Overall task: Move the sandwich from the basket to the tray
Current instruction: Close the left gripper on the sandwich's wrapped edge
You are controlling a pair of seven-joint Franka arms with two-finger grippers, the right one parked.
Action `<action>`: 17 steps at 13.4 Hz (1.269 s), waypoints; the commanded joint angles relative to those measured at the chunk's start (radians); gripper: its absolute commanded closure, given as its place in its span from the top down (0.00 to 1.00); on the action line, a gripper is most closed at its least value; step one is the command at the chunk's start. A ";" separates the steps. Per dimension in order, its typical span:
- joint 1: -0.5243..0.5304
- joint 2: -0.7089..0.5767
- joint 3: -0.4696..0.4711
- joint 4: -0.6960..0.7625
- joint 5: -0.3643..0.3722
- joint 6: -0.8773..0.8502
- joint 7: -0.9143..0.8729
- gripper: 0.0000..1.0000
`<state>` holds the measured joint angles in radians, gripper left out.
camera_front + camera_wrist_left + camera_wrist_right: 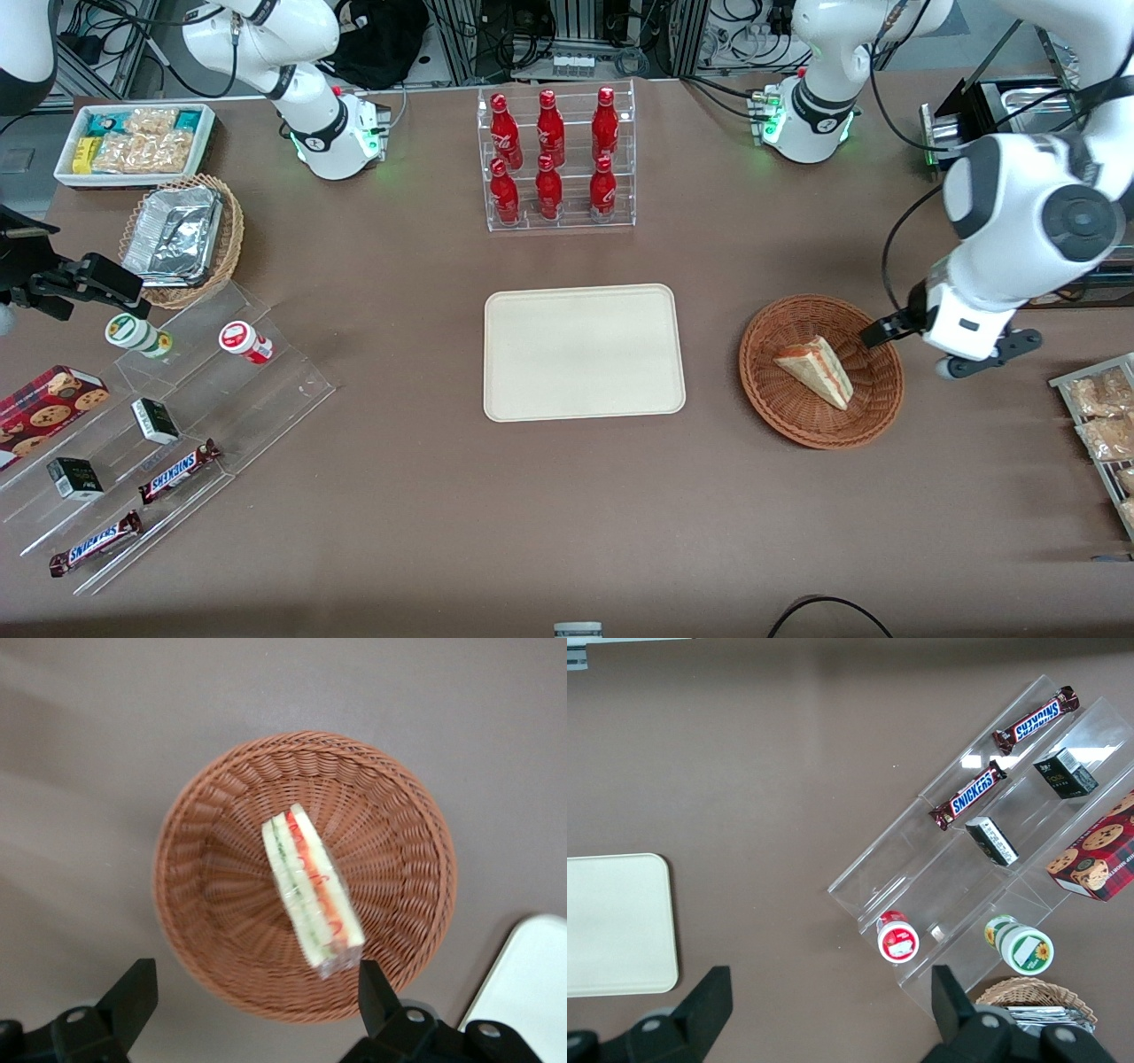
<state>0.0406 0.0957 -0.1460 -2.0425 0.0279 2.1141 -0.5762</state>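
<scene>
The tray point(585, 352) is lying flat at the middle of the table point(567, 514). The basket point(821, 370) is sitting beside it, toward the working arm's end. The left gripper point(252, 992) is hovering above the basket's rim; its fingers point(133, 992) are standing wide apart and are holding nothing. The sandwich point(817, 369) is lying inside the basket, on its woven bottom.
</scene>
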 commanded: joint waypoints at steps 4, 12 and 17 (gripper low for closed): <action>-0.065 -0.007 -0.001 -0.170 -0.005 0.254 -0.429 1.00; -0.071 0.111 -0.001 -0.160 -0.002 0.259 -0.524 1.00; -0.070 0.166 -0.001 -0.148 -0.006 0.318 -0.527 1.00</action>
<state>-0.0284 0.2237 -0.1476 -2.2090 0.0279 2.3903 -1.0831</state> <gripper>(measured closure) 0.000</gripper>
